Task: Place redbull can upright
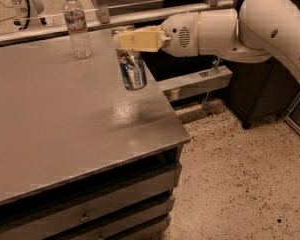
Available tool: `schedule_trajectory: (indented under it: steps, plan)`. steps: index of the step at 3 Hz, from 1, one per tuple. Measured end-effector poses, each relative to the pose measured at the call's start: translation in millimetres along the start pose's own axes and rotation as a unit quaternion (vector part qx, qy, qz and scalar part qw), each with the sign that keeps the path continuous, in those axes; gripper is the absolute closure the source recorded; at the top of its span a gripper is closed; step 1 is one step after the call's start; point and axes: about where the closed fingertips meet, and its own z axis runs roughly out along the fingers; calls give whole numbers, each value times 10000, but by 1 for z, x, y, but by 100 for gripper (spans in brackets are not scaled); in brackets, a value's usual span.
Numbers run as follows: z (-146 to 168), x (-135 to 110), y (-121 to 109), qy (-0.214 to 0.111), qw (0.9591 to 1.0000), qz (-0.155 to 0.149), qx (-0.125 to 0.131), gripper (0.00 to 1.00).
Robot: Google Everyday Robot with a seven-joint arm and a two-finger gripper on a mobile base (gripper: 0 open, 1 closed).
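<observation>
The redbull can [131, 69] is a slim silver can with blue patches. It hangs almost upright, leaning slightly, at the right part of the grey table [55, 129], its bottom several cm above the surface. My gripper [126, 40] reaches in from the right on a white arm [225, 31]. Its cream fingers [140, 39] are shut on the can's top end.
A clear plastic water bottle [77, 26] with a white cap stands upright at the back of the table. A metal rail [105, 20] runs behind the table. The table's right edge and corner [182, 134] drop to a speckled floor. Drawers sit below the tabletop.
</observation>
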Motion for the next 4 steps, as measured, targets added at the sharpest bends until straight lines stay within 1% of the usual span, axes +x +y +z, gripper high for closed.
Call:
schedule_trajectory:
  steps: [1,2,3,4]
  plan:
    - [1,4,9,243,9929,-1046,-515,100]
    - [0,15,11,337,9808,-1732,-831,100]
    - [-1,32,7,87,9732,-2034,-1070,100]
    - [-1,43,2,-430,9679,-2122,-1279,100]
